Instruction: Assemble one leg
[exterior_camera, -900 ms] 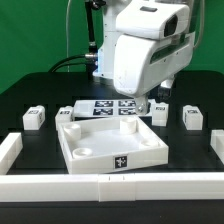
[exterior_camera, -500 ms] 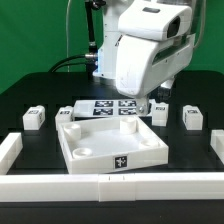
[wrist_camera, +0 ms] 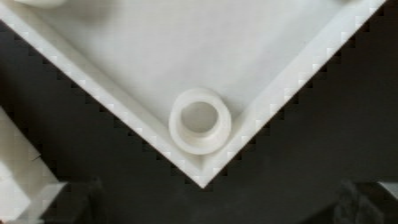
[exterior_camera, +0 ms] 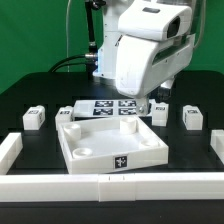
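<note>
My gripper (wrist_camera: 217,203) shows best in the wrist view, as two dark, blurred fingertips (wrist_camera: 63,205) set wide apart with nothing between them. In the exterior view my own white wrist housing (exterior_camera: 140,50) hides most of it.

Under the gripper lies one corner of the panel (wrist_camera: 196,50), with a round socket (wrist_camera: 199,122) set into that corner. I cannot tell from the wrist view which corner it is. The panel's other sides are cut off by the frame.

In the exterior view the panel (exterior_camera: 95,165) sits whole on the black table (exterior_camera: 30,95), with a tag on its near wall. I hold no leg. The nearest leg (exterior_camera: 161,113) stands by the panel's far corner on the exterior view's right, its top edge clear of my housing. A second leg (exterior_camera: 190,117) stands further out on that side. Two others (exterior_camera: 66,116) (exterior_camera: 34,118) stand off the panel's far corner on the exterior view's left. All are apart from the panel.

The marker board (exterior_camera: 105,108) lies just behind the panel's far rim, partly covered by my arm. White rails (exterior_camera: 110,187) run in front of the panel and on both sides, cut off at the frame edges.
</note>
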`<state>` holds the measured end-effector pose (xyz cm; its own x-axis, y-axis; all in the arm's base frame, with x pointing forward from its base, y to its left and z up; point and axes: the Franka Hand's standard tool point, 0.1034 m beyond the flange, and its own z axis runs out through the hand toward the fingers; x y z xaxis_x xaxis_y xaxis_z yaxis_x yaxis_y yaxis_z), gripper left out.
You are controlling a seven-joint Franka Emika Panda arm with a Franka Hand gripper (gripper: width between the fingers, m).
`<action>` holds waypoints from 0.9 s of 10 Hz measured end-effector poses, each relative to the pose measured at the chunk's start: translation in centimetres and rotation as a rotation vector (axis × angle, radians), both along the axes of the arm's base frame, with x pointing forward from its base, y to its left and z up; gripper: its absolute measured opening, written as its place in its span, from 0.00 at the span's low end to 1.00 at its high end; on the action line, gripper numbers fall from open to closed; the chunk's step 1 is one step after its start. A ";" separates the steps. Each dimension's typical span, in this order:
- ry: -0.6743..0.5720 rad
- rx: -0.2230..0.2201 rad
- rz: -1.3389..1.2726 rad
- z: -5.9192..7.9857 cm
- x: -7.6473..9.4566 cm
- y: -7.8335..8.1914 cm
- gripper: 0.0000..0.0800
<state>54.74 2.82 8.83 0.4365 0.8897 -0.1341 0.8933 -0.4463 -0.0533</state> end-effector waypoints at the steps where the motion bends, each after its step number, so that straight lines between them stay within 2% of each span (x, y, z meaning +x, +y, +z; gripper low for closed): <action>1: 0.024 0.014 0.095 -0.8 -1.0 -0.9 0.81; 2: 0.053 0.027 0.172 -1.6 -2.0 -1.9 0.81; 4: 0.081 0.047 0.273 -2.3 -2.5 -3.8 0.81; 8: 0.079 0.045 0.254 -2.3 -2.5 -3.6 0.81; 9: 0.082 0.059 0.274 -2.2 -2.6 -3.8 0.81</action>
